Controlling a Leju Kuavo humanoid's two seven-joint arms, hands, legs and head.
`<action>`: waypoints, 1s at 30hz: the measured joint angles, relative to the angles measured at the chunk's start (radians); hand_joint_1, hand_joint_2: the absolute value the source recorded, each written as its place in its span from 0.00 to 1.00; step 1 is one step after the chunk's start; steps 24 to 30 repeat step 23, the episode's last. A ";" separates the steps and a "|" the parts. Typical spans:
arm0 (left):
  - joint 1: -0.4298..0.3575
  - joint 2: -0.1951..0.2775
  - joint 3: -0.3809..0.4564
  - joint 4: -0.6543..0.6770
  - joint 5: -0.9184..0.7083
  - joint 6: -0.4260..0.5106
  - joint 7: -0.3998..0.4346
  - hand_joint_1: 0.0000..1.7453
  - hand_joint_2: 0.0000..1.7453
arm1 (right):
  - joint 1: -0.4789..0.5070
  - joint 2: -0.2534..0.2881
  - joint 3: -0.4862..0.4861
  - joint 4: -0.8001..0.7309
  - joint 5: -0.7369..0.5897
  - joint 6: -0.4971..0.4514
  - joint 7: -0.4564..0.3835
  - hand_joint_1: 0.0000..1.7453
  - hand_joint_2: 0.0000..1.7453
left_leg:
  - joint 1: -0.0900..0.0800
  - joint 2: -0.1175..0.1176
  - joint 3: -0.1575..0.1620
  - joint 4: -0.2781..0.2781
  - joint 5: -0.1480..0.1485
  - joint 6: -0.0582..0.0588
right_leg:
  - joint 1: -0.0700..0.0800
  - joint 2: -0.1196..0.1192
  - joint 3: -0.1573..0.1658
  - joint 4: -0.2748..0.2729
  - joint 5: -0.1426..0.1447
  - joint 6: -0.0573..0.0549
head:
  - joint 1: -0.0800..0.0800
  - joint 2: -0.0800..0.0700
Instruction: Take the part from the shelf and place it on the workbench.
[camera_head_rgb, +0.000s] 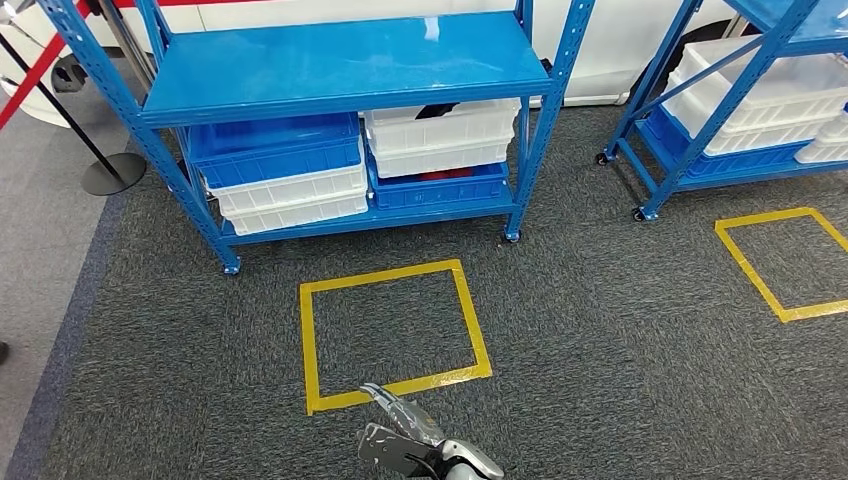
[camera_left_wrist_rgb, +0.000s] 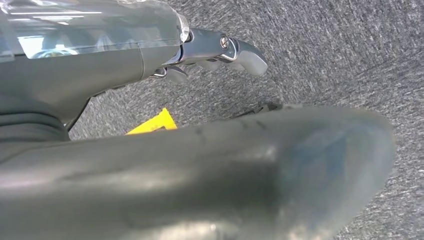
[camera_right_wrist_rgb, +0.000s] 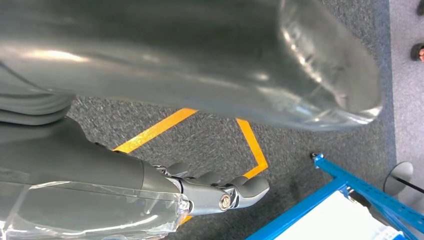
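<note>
Floor: dark grey carpet (camera_head_rgb: 600, 330) is lying under everything, with a yellow tape square (camera_head_rgb: 395, 335) marked on it just in front of the shelf.
Shelf: we are facing a blue steel shelf (camera_head_rgb: 350, 60) on castors. Its top deck is carrying nothing that we can make out, and its lower deck is carrying stacked bins.
Bins: a white bin (camera_head_rgb: 445, 135) is sitting on a blue bin (camera_head_rgb: 440, 188) on the shelf's right half. More blue and white bins are stacked to their left.
Part: a dark item (camera_head_rgb: 437, 108) is poking out of the white bin. We are judging that this may be the part, but it is too small for us to tell.
Left robot hand: the left robot hand (camera_left_wrist_rgb: 125, 75) is hanging over the carpet, fingers straight and apart from the thumb, holding nothing.
Right robot hand: the right robot hand (camera_right_wrist_rgb: 100, 170) is likewise spread and holding nothing, low over the carpet near the tape.
Surroundings: a second shelf (camera_head_rgb: 740, 90) with bins is standing to the right, and a stanchion (camera_head_rgb: 105, 170) to the left.
Progress: we are judging the task barely begun. The reach into the shelf, the grasp, the carry and the placing on the worktop are all waiting to be done.
</note>
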 joint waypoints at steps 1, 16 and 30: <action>0.000 0.000 0.001 0.000 0.000 0.000 -0.001 0.00 0.00 | 0.000 0.000 -0.001 0.000 -0.001 0.004 0.001 0.00 0.00 | -0.001 0.000 -0.001 0.001 -0.001 0.003 | -0.002 0.000 0.000 -0.001 0.000 0.002 | 0.000 0.000; -0.003 -0.003 0.008 0.000 -0.003 -0.001 -0.006 0.00 0.00 | 0.016 -0.010 -0.021 -0.006 -0.016 0.025 -0.001 0.00 0.00 | 0.004 0.039 0.020 -0.004 -0.013 -0.007 | -0.008 -0.022 -0.033 0.030 0.008 0.006 | 0.000 0.000; -0.005 -0.003 0.009 0.000 -0.001 -0.001 -0.006 0.00 0.00 | 0.014 -0.005 -0.022 -0.006 -0.017 0.026 -0.003 0.00 0.00 | 0.012 0.017 -0.026 0.118 -0.099 -0.042 | -0.007 0.024 -0.033 0.020 0.011 -0.036 | 0.000 0.000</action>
